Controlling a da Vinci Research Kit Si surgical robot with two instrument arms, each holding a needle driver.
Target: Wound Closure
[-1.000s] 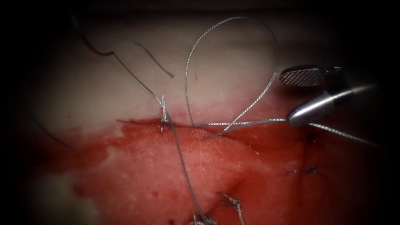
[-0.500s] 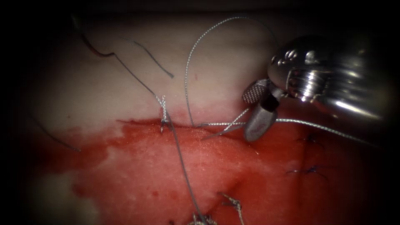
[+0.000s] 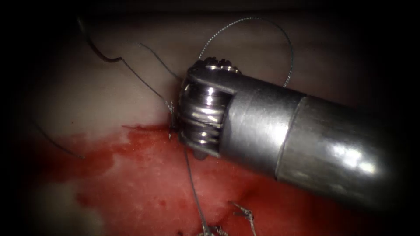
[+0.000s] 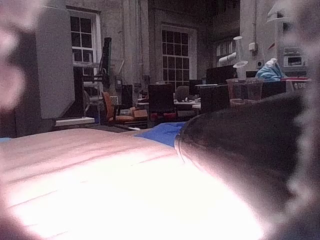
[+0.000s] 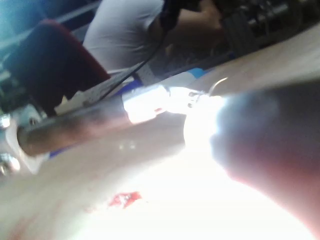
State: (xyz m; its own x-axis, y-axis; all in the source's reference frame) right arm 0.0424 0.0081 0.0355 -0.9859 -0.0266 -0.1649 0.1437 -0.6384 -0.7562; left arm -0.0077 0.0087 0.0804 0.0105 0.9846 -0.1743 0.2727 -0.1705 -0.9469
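Right tool point(image 3: 197, 146) has swung in over the cut, wrist hiding its jaws, so grip cannot be told; needle at the other tool's tip, thread point(image 3: 245, 26) looping above tissue point(image 3: 87, 100); next move likely calls for a clear view

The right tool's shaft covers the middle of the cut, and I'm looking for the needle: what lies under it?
The right tool hides that stretch of the cut. Thread emerges beneath it; no needle can be made out there.
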